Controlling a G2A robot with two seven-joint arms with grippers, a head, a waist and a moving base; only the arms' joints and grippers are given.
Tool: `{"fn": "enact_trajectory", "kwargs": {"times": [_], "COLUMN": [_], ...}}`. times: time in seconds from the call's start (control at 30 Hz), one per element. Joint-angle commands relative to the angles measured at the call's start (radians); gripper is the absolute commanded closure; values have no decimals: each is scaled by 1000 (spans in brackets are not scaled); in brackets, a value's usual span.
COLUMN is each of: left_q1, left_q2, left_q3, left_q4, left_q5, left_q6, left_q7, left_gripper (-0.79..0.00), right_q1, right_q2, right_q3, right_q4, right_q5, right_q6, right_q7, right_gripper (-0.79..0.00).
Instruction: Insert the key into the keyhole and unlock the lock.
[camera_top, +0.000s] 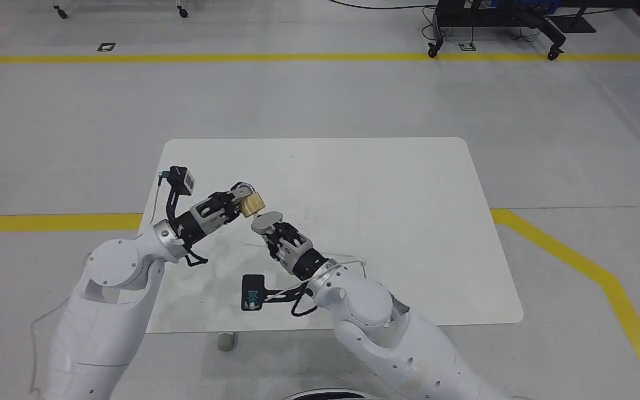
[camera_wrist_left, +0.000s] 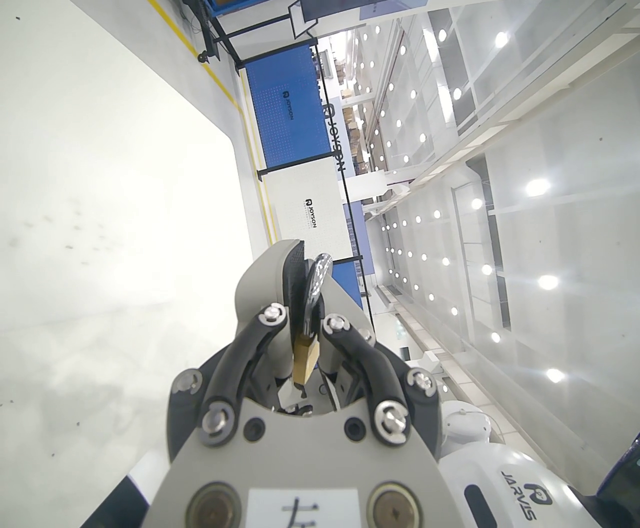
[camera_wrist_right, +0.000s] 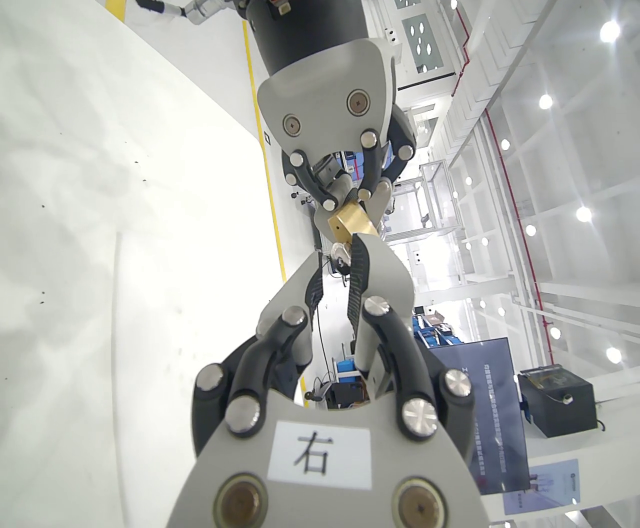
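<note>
Key (camera_wrist_right: 341, 249) — between right gripper's open fingers, mid-frame, just below lock (camera_wrist_right: 351, 221) clamped by left gripper (camera_wrist_right: 352, 207); left wrist view adds shackle (camera_wrist_left: 318, 279).

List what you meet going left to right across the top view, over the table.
left arm's wrist camera → left end effector → brass padlock → right end effector → bare white table

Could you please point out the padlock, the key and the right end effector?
padlock (camera_wrist_right: 350, 223), right wrist view, on its brass body.
key (camera_wrist_right: 341, 249), right wrist view, on its silver head.
right end effector (camera_top: 266, 221), top view, between its fingertips.
</note>
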Motion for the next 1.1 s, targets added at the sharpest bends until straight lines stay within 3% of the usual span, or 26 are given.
{"fn": "enact_trajectory", "kwargs": {"times": [0.0,0.23,0.43,0.57,0.9,1.07], "left_q1": [-1,-1,3,9,41,44], "left_q2": [0,-1,-2,-3,-5,-5], "left_q3": [0,-6,-9,-14,-30,-47], "left_q4": [-2,-4,-5,-5,12,22], "left_q5": [0,-14,-31,-48,-33,-49], "left_q6": [0,-12,-46,-83,-294,-325], "left_q7": [0,1,-14,-18,-47,-43], "left_gripper": [0,0,0,0,0,0], "right_q1": [1,-16,-29,-27,-14,-3], "right_q2": [-1,-5,-4,-1,15,20], "right_q3": [2,23,73,103,201,215], "right_q4": [2,-3,-2,1,16,20], "right_q5": [5,81,236,329,557,590], "right_q6": [4,57,67,30,-114,-152], "right_q7": [-1,-31,-112,-181,-338,-355], "right_gripper": [0,0,0,0,0,0]}}
